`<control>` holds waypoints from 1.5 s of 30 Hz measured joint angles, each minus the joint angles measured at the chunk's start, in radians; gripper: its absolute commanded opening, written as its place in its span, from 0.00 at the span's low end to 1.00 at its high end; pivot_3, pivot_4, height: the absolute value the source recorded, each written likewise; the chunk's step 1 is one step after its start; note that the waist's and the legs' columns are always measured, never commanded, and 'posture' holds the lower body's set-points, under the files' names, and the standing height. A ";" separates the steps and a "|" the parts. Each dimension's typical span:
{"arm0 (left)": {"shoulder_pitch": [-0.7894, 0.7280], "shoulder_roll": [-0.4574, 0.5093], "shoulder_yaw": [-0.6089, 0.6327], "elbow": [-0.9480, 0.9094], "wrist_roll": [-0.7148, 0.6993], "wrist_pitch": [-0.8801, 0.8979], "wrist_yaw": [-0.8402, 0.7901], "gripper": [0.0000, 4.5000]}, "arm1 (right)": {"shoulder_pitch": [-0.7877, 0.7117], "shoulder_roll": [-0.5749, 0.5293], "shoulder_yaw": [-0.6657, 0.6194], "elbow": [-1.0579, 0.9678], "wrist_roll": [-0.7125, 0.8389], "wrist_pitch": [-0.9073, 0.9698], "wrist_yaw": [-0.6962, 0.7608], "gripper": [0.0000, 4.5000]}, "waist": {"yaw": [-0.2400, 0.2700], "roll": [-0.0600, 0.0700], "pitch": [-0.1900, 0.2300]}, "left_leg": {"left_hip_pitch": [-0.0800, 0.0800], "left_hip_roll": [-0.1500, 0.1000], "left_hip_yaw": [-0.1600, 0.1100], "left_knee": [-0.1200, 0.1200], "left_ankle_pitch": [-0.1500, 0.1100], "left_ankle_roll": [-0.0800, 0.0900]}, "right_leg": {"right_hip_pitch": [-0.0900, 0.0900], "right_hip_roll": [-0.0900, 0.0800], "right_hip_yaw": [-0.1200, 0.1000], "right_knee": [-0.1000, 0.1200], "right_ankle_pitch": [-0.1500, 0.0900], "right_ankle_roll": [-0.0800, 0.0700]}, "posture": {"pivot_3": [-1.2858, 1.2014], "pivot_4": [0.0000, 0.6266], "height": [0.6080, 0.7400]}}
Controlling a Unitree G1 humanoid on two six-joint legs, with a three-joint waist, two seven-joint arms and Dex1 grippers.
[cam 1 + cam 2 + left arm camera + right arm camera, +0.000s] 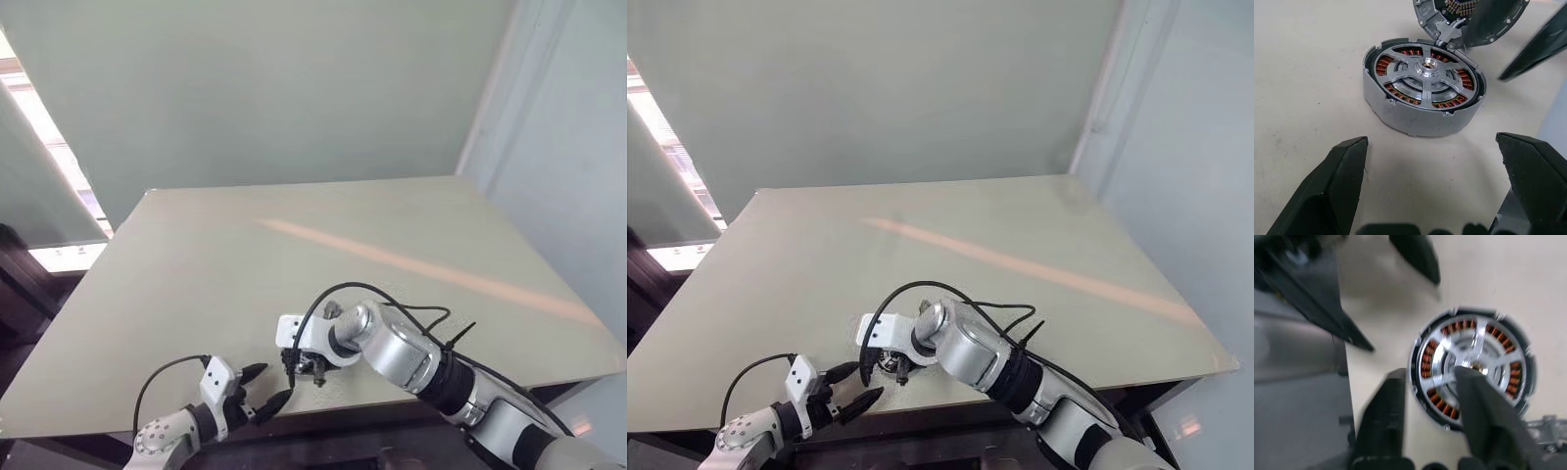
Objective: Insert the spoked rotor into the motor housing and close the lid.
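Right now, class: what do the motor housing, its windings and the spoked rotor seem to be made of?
Motor housing: probably cast metal, with a matte grey, slightly rough wall.
Windings: likely copper wire, in reddish-orange coils.
Spoked rotor: metal, with a dull silver-grey sheen and a shinier hub.

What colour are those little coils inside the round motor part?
Reddish-copper windings inside the grey motor housing, clearest in the left wrist view.

lid (1471,19): cut off at frame edge | motor housing (1472,368): blurred, partly behind jaws
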 measured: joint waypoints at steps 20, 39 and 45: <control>0.049 0.010 0.091 -0.001 -0.053 0.054 0.014 1.00 | 0.049 -0.269 -0.440 -0.023 0.038 -0.243 -0.293 0.84 | 0.000 0.000 0.000 | -0.001 -0.001 0.003 -0.002 0.000 0.000 | 0.000 -0.001 0.002 -0.002 0.000 0.000 | 0.52 0.00 1.00; 0.036 0.038 0.132 -0.068 -0.105 0.133 0.022 0.00 | 0.266 -0.076 -0.345 0.013 0.181 -0.285 -0.244 0.85 | -0.019 0.000 0.001 | 0.000 0.000 0.002 -0.001 0.000 0.000 | 0.000 0.000 0.002 -0.001 -0.001 -0.002 | 0.52 0.00 1.00; 0.038 0.038 0.132 -0.101 -0.106 0.140 0.032 0.00 | 0.273 0.006 -0.320 0.100 0.187 -0.335 -0.263 0.85 | -0.021 0.000 0.001 | 0.000 0.001 0.002 -0.001 0.000 0.000 | 0.000 0.001 0.002 -0.001 -0.001 -0.002 | 0.52 0.00 1.00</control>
